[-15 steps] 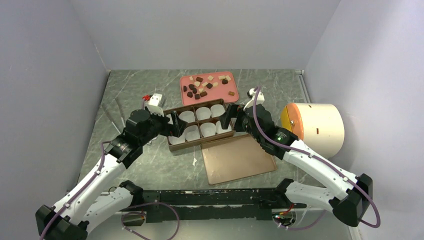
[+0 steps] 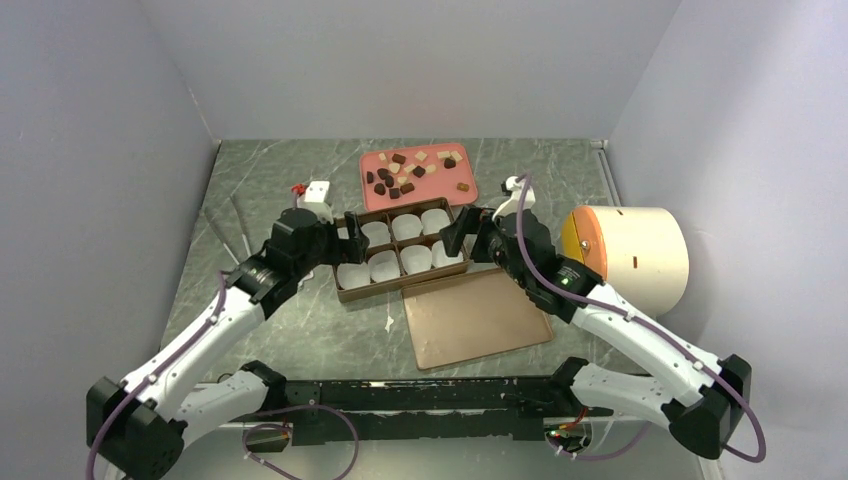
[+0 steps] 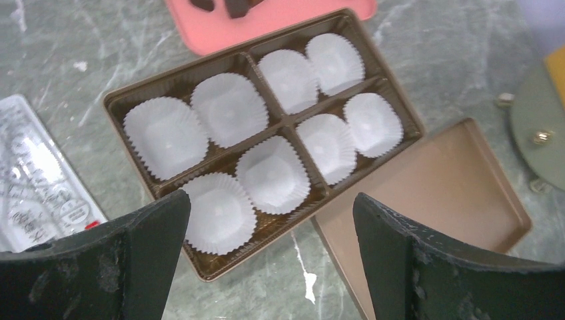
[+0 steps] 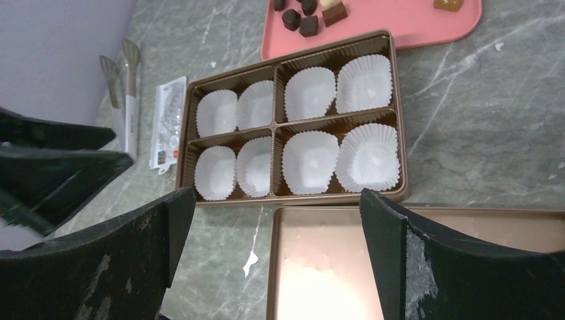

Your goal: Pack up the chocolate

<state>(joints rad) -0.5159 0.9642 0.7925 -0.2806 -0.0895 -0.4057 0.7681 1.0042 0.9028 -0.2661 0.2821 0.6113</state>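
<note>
top view: the chocolate (image 2: 412, 170) lies scattered on the pink tray (image 2: 445, 192) in the upper centre, just beyond the brown box (image 2: 372, 290). the box sits mid-frame with white paper cups (image 2: 405, 227) in its compartments. the left gripper (image 2: 347, 240) hangs at the box's left end and the right gripper (image 2: 456, 238) at its right end, both with jaws spread wide and holding nothing. a flat brown lid (image 2: 475, 318) lies below and to the right of the box, and a white cylinder (image 2: 632, 258) stands at the right edge.

left wrist view: two dark fingers (image 3: 133, 260) fill the lower corners, far apart, with the box and eight cups between and above them. a few dark chunks show at the top edge on the tray.

right wrist view: its fingers (image 4: 426, 267) are likewise wide apart over the box and lid. chunks sit at the top on the tray, and tongs (image 4: 126, 80) lie upper left.
</note>
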